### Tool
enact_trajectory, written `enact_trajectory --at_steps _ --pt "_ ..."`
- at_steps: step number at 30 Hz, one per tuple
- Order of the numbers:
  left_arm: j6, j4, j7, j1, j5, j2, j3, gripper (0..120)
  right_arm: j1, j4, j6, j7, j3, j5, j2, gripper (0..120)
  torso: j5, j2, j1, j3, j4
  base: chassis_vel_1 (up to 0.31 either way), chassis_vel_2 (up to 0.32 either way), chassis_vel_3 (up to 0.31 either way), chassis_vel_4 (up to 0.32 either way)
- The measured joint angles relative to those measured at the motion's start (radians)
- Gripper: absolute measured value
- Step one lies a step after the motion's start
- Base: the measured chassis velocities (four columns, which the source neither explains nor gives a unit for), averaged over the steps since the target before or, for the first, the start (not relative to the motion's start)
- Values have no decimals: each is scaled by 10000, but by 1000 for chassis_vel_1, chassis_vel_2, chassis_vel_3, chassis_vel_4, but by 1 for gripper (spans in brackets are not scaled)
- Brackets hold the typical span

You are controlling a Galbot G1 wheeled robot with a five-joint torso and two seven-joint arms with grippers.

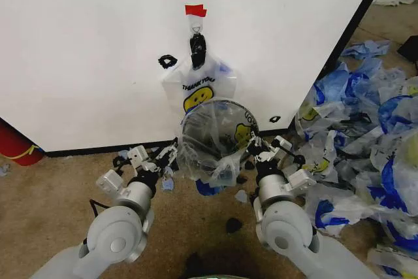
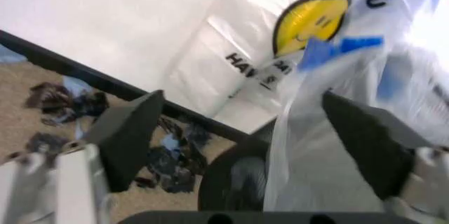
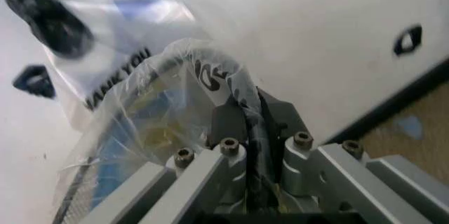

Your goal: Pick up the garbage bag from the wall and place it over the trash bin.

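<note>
Right gripper (image 3: 245, 145), jaws clamped on the thin translucent smiley-print garbage bag (image 1: 215, 138) over the round black trash bin (image 2: 235, 184); left gripper (image 2: 242, 140), jaws wide open.

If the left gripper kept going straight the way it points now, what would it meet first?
Probably the clear plastic of the bag stretched over the bin: the open left gripper points at it, with the bin's dark rim right behind. The second bag hanging on the wall lies farther on. Depth is unclear.
</note>
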Motion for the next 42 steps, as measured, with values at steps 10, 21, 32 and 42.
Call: enact_trajectory --at_steps 10,21,32,42 --pt "-9 3 -46 11 82 -58 -9 100 -716 -101 27 -121 -328 495 232 1 0 0 0 0 -1 0 0 0 0" --pt "-27 -37 5 66 196 -122 -7 100 -950 -753 87 -531 -809 606 357 1 2 0 0 0 0 0 0 0 0" --pt "-54 -36 56 137 339 -159 23 100 -840 -1381 211 -953 -1600 395 83 1 0 0 0 0 0 0 0 0 0" --pt "-84 -17 182 227 426 -179 30 100 -808 -1575 284 -1144 -1825 224 -113 1 0 0 0 0 0 0 0 0 0"
